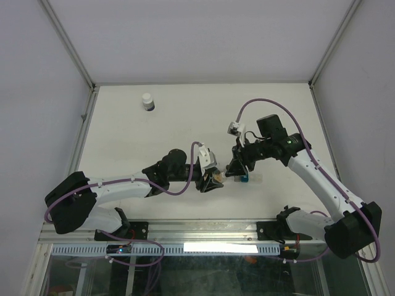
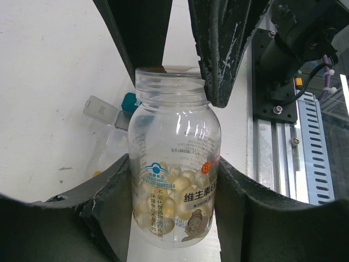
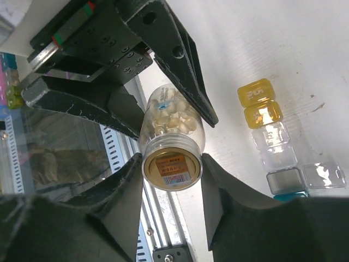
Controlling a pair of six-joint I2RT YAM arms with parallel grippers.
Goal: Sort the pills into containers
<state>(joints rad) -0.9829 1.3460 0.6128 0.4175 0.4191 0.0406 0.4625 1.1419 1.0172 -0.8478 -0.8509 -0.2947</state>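
The left arm [image 1: 123,185] stretches rightward and the right arm [image 1: 321,179] bends inward to meet it (grippers nearly nose to nose). The left gripper [image 1: 212,180] clamps the clear bottle [image 2: 174,180] by its body. The right gripper [image 1: 236,169] pinches its mouth end.

Behind the clear bottle [image 2: 174,164] between the left claw's fingers [image 2: 103,207], we see the pill-box strip [image 2: 103,112] only as a blur, its teal cell [image 2: 130,101] mostly hidden. Beside the right claw's fingers [image 3: 229,218], a fingertip cuts that teal cell off. From above, the strip under the right claw [image 1: 237,170] is small, but its teal cell shows.
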